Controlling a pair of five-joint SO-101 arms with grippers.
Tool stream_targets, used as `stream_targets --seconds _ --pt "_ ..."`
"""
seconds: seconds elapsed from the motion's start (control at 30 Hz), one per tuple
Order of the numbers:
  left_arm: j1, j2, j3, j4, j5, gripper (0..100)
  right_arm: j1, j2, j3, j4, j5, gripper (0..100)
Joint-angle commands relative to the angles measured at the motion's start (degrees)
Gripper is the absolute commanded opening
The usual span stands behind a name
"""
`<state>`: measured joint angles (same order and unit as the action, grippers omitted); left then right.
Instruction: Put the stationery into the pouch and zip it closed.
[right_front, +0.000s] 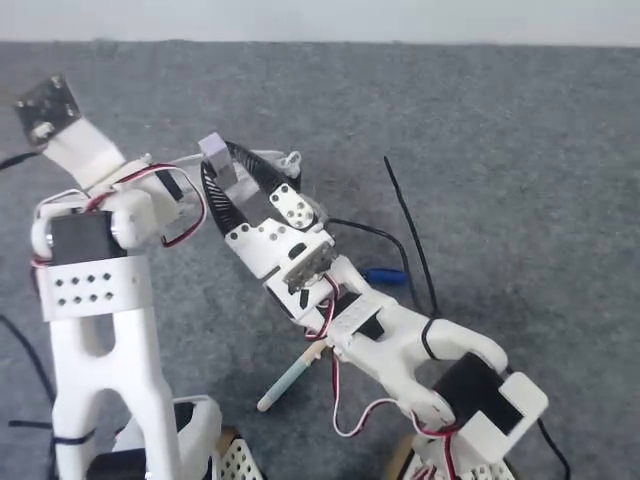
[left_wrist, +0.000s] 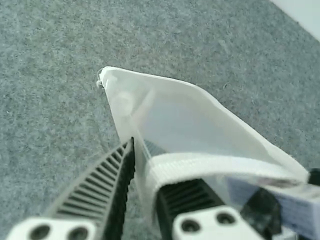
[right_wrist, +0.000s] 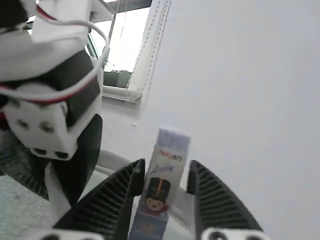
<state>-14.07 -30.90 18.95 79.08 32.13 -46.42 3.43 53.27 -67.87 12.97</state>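
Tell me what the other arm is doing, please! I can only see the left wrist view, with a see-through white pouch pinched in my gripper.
Observer: The right gripper is shut on a small lilac eraser with a cartoon soldier on it, close to your pouch.
Operator: Is anything still lying down there?
Observer: Yes, a pale pen lies on the grey carpet, partly under that arm.
Operator: Anything else?
Observer: A blue thing, maybe another pen, peeks out beside the arm.

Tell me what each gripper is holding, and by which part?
The left gripper pinches the pouch at its edge, by the white band. The right gripper holds a small eraser-like block by its lower half.
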Motion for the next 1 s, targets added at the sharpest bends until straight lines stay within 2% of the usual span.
stream_targets --seconds 0.0,0.27,0.57,0.83,0.97 --pt "0.0 -0.8 -0.5 -1.5 0.9 1 -0.2 -0.1 1.6 0.4 1.8 19.2" --pt "0.0 -0.8 -0.5 -1.5 0.9 1 -0.2 -0.2 1.7 0.3 2.0 10.2" --pt "0.0 -0.8 -0.5 -1.5 0.9 1 -0.1 -0.6 2.2 0.3 2.1 9.9" --pt "0.0 -0.8 -0.5 -1.4 0.9 1 0.2 -14.9 9.7 0.9 1.8 9.9" --pt "-0.1 -0.8 -0.5 -1.4 0.9 1 0.8 -19.9 10.6 9.9 1.7 9.9"
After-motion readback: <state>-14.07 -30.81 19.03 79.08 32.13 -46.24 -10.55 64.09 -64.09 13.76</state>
